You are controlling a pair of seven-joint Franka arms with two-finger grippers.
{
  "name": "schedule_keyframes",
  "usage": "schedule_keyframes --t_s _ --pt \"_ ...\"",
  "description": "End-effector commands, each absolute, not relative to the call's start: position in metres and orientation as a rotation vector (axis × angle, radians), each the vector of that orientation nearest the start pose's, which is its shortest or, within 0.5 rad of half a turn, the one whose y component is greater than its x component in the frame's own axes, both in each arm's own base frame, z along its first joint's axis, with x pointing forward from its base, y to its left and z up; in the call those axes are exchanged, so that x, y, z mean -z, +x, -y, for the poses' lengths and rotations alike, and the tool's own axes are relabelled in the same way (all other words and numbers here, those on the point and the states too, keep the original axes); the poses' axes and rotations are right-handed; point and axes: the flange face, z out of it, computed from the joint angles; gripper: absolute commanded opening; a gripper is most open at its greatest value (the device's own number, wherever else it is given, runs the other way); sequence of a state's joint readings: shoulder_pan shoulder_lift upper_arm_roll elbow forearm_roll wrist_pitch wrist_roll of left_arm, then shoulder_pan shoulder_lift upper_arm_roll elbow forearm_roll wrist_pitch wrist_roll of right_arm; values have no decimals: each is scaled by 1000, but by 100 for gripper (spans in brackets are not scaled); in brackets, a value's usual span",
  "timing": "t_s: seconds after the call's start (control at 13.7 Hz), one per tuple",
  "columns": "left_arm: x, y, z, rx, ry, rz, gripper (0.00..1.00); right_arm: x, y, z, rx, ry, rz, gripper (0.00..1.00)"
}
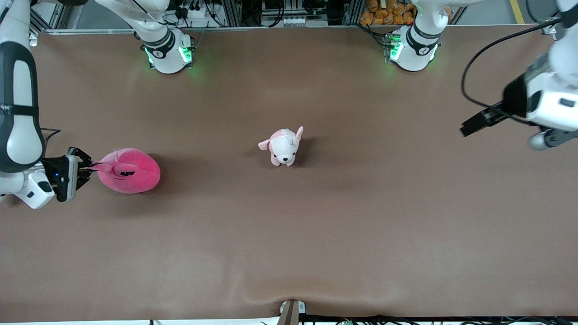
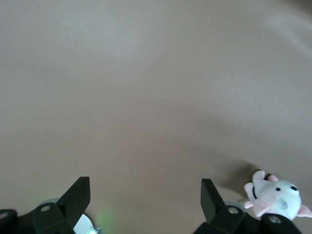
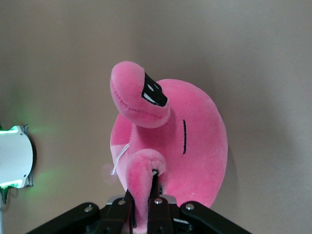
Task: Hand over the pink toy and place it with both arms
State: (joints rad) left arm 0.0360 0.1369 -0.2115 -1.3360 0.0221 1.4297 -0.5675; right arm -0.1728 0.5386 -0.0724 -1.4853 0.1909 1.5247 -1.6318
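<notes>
The pink toy [image 1: 131,171] is a hot-pink plush blob with a black half-lidded eye, at the right arm's end of the table. My right gripper [image 1: 88,168] is shut on one of its bulging eye stalks. In the right wrist view the fingers [image 3: 127,209] pinch that pink stalk, and the toy's body [image 3: 200,141] bulges past them. I cannot tell whether it rests on the table. My left gripper [image 1: 466,129] hangs open and empty over the left arm's end of the table. Bare table and a bit of a white arm base show between its fingers [image 2: 78,197].
A small pale pink and white puppy plush [image 1: 283,146] stands at the middle of the brown table [image 1: 316,234] and shows in the left wrist view [image 2: 275,197]. The arm bases [image 1: 167,52] [image 1: 413,49] with green lights stand along the farthest edge. A black cable [image 1: 469,72] loops by the left arm.
</notes>
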Motion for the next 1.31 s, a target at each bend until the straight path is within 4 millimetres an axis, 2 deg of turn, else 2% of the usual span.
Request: schedule_keyframes --t_s 0.0,0.07,0.15,0.29,0.44,0.66,0.8,1.02,1.17,1.24 --pt "-652 565 71 -67 -3071 506 100 -326 627 138 -214 -2006 1667 0" --pt "-651 564 60 -92 -3077 458 100 -322 628 141 -197 -2009 1653 37" --pt "-650 564 50 -106 -3086 397 100 -320 630 139 -174 -2010 1637 99" --pt "-647 566 29 -118 -3105 338 100 -319 631 140 -115 -2012 1591 100" --pt "-648 565 29 -116 -3108 319 100 -339 638 132 -105 -2040 1608 100" --pt "-656 560 31 -95 -3115 246 100 -376 642 128 -127 -2186 1528 100" --pt "-658 555 38 -80 -3103 227 100 -399 642 115 -192 -2264 1549 100" --pt "-656 538 50 -45 -3092 196 100 -437 642 102 -166 -2394 1482 100" --pt "-655 529 47 -38 -3093 205 100 -451 642 97 -150 -2427 1498 100" --pt "-657 528 45 -34 -3095 210 100 -466 641 90 -132 -2471 1471 100"
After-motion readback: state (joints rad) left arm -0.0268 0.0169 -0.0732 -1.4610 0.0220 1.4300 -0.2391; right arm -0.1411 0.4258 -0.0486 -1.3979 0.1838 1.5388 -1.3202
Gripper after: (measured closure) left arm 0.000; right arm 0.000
